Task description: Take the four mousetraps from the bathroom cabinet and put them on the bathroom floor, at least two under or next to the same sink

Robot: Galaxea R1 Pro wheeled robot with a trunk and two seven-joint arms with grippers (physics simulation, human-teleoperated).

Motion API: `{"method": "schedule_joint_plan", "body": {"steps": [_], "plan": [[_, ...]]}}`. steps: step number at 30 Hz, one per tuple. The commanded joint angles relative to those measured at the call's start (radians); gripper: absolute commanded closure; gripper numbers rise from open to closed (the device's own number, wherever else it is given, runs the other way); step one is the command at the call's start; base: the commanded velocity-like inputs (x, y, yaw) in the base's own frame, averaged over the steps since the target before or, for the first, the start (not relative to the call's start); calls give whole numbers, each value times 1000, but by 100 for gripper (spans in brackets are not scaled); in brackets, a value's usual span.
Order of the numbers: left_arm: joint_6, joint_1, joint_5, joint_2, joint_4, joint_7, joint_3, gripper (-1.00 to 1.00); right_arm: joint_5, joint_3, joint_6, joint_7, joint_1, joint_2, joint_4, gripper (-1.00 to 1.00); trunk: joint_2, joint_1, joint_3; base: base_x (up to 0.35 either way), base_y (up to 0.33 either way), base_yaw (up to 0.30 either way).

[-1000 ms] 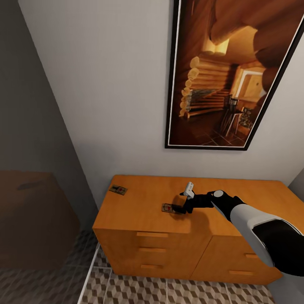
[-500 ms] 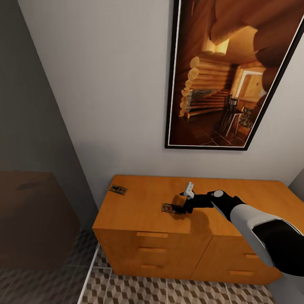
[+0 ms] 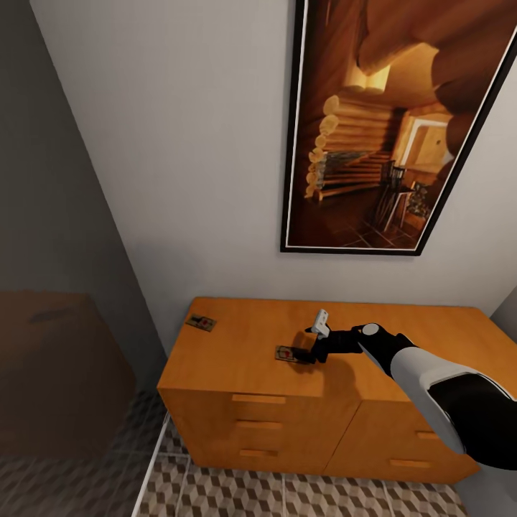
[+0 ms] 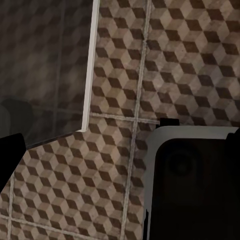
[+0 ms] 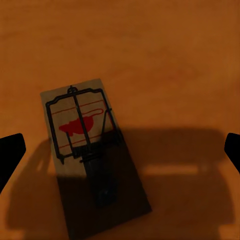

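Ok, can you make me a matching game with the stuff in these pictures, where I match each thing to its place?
Things:
1. small brown wooden mousetrap with a red mark
2. second small wooden mousetrap
3. large black-framed log cabin picture
4. cube-patterned tiled floor

Places:
A. on the wall
B. cabinet top, far left corner
C. below the drawers
D. beside the right gripper

Pairs: 1-D, 2-B, 3-A, 4-C

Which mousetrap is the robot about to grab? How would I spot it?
Find the orange cabinet under the big picture. Two mousetraps lie on top. It's the front mousetrap, right at the right claw; the other mousetrap sits alone by the back left corner.
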Motion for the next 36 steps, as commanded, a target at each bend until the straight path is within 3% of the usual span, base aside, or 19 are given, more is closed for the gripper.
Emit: {"method": "schedule_joint_plan", "body": {"steps": [1,36], "plan": [[-6,-2,4,-1,3,2,-8,-100,11,-3,-7,0,-1,1,0,-100,-2,1,-3,0,0,0],[-5,-2,4,-1,3,2,-8,-100,12,-4,-10,-2,-1,25,24,-100,-2,1,-49,0,0,0]]}}
